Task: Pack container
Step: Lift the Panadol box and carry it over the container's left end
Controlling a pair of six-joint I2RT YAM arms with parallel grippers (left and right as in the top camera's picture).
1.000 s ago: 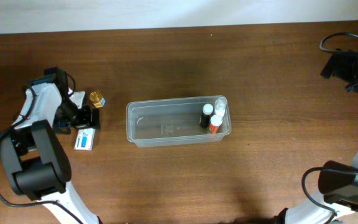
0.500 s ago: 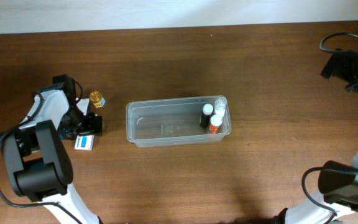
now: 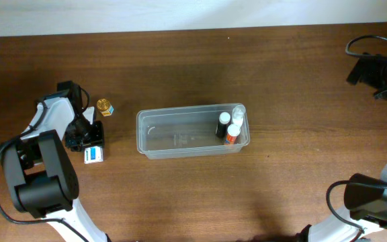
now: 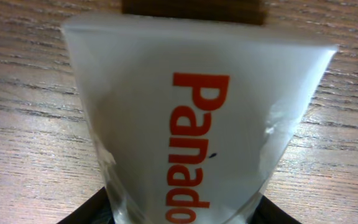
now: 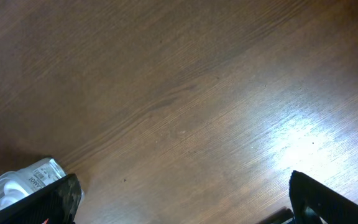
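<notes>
The container, a clear shallow tub, lies mid-table. At its right end stand a black bottle, a clear bottle and an orange bottle. Left of it lies a white and blue box. In the left wrist view this box shows red lettering and fills the frame. My left gripper is shut on it, with a black finger against each side. My right gripper hangs open over bare wood at the far right, holding nothing.
A small gold-capped bottle stands just behind the left gripper. The right arm is up at the table's back right corner. A bit of clear plastic shows at the lower left of the right wrist view.
My left gripper moved forward over the white box and its jaws closed onto it. The box shifted slightly. The right arm has not moved.
</notes>
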